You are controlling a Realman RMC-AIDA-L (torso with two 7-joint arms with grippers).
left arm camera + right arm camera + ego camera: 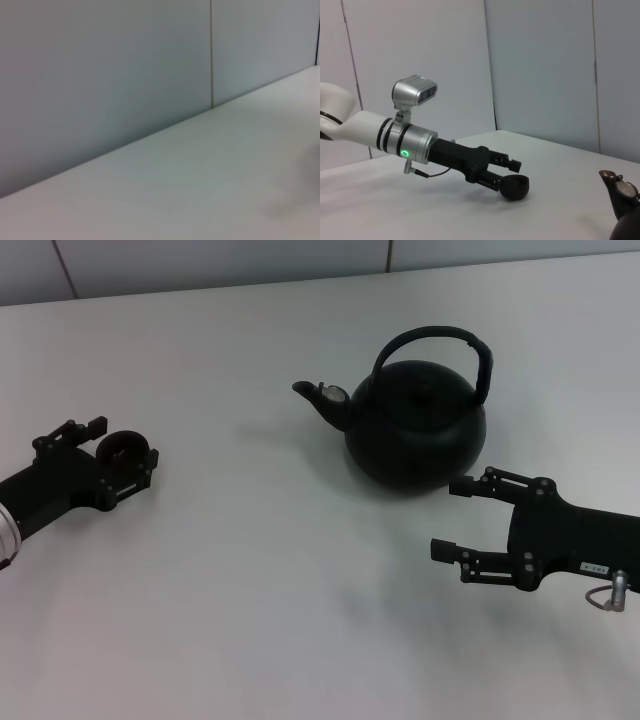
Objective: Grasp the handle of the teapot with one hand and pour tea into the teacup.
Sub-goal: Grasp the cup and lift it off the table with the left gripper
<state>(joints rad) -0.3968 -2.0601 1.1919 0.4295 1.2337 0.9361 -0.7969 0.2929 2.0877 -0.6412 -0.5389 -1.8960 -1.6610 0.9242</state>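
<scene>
The matte-black teapot (420, 430) stands upright on the white table (260, 570), right of centre, its spout (318, 395) pointing left. Its arched handle (432, 335) rises free over the body. My right gripper (447, 518), with the white label, is open just in front of the teapot's right side and touches nothing. My left gripper (125, 440) is at the far left, shut on the small black teacup (122, 450). In the right wrist view the left gripper (512, 176) holds the teacup (515, 187) tilted just above the table, and the teapot's spout (620, 192) shows at the edge.
A pale panelled wall (125, 65) stands behind the table's far edge. The left wrist view shows only wall and bare tabletop (200, 190).
</scene>
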